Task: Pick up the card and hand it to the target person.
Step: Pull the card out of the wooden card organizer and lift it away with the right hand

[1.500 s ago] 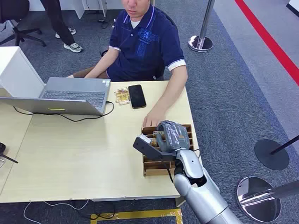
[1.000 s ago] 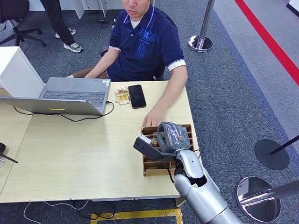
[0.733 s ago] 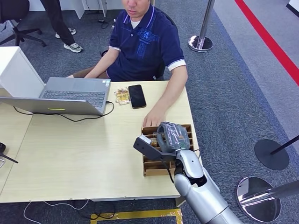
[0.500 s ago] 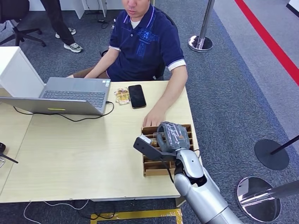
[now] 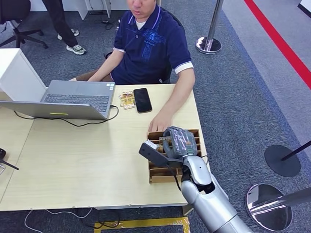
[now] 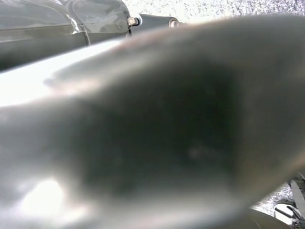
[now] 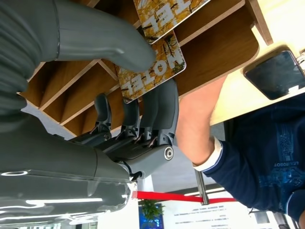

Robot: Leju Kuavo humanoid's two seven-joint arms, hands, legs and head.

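My right hand hovers over a wooden slotted card rack at the table's near right corner. In the right wrist view its thumb presses on a yellow card printed HOTEL, with the darker fingers curled behind it, so the card is pinched while its lower end still stands in a rack slot. A second similar card stands in the neighbouring slot. The seated person in a dark blue polo faces me across the table, one hand resting at the rack's far edge.
A black phone, a few loose cards and an open laptop with its cable lie on the far half of the table. Stanchion bases stand on the carpet at my right.
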